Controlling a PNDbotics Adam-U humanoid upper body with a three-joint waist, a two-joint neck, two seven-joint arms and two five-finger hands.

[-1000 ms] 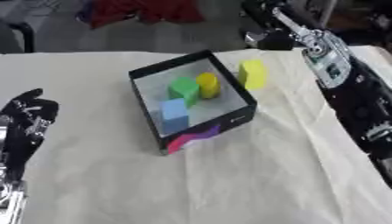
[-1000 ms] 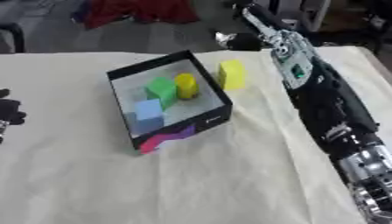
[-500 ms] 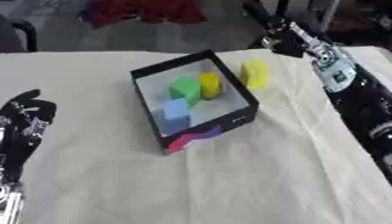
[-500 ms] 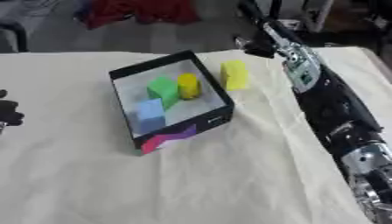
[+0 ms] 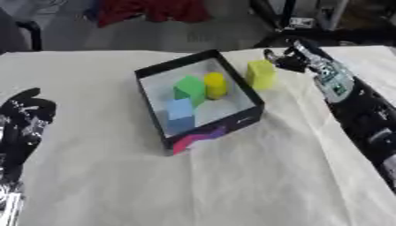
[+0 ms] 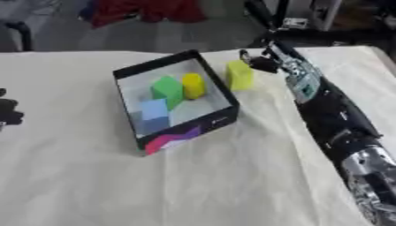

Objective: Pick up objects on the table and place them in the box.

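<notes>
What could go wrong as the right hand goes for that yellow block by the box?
The yellow block stands close beside the box wall, so fingers of the right hand may find little room on that side and nudge the box. A push from the right could tip the block against the wall. The green, yellow and blue pieces leave free room in the box.

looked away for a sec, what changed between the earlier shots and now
The right hand has come down from the far right edge of the table toward the yellow-green block outside the box; it now sits just right of the block, not yet holding it. Unchanged: the block, the box, the green, yellow and blue pieces inside, and the left hand open at lower left.
</notes>
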